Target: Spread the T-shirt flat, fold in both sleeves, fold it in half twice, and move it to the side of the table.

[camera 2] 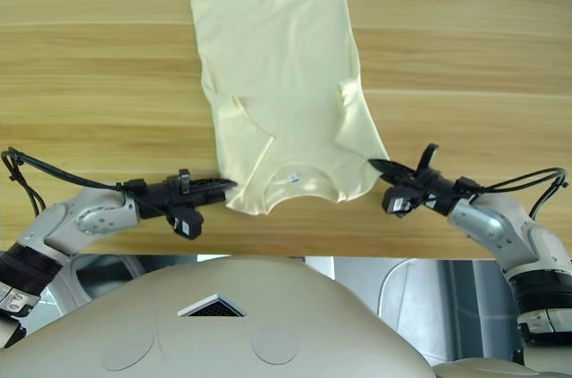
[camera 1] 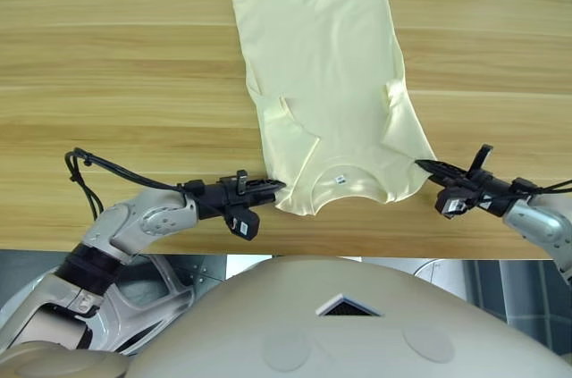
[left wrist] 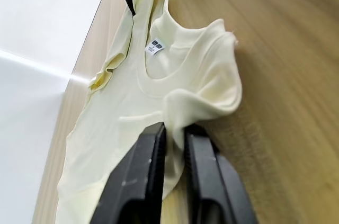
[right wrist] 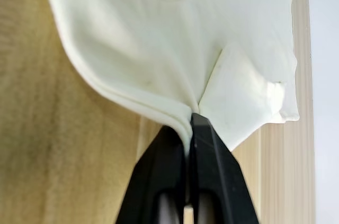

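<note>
- Left gripper [camera 1: 274, 186]: fingers closed down to a narrow gap and clamped on a bunched fold of the T-shirt [camera 1: 331, 83] at its lower-left shoulder corner. In the left wrist view both black fingers [left wrist: 151, 152] pinch the fabric between them.
- Right gripper [camera 1: 427, 165]: fingers pressed together, gripping the T-shirt at its lower-right shoulder corner. In the right wrist view the fabric edge gathers to a point where it enters the closed fingertips [right wrist: 204, 128].
- Gripper positions: in the left eye view, the left gripper sits lower centre-left and the right gripper lower right. They are at about the same height, on either side of the collar.
- T-shirt: pale yellow, lying on the table [camera 1: 107, 56] in the centre of the frame. The collar points to the lower edge and the hem to the upper edge. Both sleeves are folded inward over the body.
- Label [camera 1: 340, 179]: small, white, with dark print, located inside the back of the collar between the two grippers. The left wrist view also shows it [left wrist: 154, 47].
- Table: light wood grain. Its near edge runs just below both grippers.
</note>
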### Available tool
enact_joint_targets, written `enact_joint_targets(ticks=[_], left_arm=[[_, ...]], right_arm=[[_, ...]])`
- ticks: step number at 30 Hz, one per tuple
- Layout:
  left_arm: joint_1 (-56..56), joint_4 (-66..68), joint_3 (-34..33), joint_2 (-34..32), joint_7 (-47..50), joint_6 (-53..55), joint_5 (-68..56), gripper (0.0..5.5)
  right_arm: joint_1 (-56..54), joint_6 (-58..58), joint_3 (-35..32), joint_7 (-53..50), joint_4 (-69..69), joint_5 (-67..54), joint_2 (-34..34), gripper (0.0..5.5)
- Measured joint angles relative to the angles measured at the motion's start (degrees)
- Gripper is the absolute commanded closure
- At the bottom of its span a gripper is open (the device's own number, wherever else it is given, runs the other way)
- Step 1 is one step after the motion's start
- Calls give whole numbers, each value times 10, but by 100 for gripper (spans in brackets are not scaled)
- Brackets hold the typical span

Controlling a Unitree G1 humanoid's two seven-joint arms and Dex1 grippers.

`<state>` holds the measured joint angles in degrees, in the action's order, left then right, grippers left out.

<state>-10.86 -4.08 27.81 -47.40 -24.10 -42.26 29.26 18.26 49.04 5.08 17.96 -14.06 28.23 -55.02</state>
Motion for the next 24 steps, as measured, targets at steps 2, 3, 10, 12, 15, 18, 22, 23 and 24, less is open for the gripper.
enact_joint_targets(ticks=[2,3,10,12,15,18,22,23,24], left_arm=[[-16,5,-20,0,18,2,-15,541],[-25,7,-30,1,27,2,-22,549],[-150,-27,-74,-54,24,-22,-82,549],[-197,-50,-78,-58,20,-19,-90,549],[-278,-100,-97,-66,18,1,-93,549],[-303,-135,-116,-63,19,0,-123,549],[-213,-124,-154,-15,28,18,-189,549],[-188,-119,-157,0,29,25,-202,549],[-155,-106,-157,28,31,42,-215,549]], right_arm=[[2,0,0,-3,3,-1,0,550],[7,0,1,-1,12,-2,0,550],[144,-12,48,76,239,-123,-3,550],[188,-26,35,86,268,-147,-12,550],[266,-36,-20,95,326,-215,-28,550],[272,-51,-44,108,357,-271,-28,550],[192,-84,-33,134,339,-295,-13,550],[172,-90,-27,138,328,-296,-4,550],[140,-99,-20,144,306,-303,11,550]])
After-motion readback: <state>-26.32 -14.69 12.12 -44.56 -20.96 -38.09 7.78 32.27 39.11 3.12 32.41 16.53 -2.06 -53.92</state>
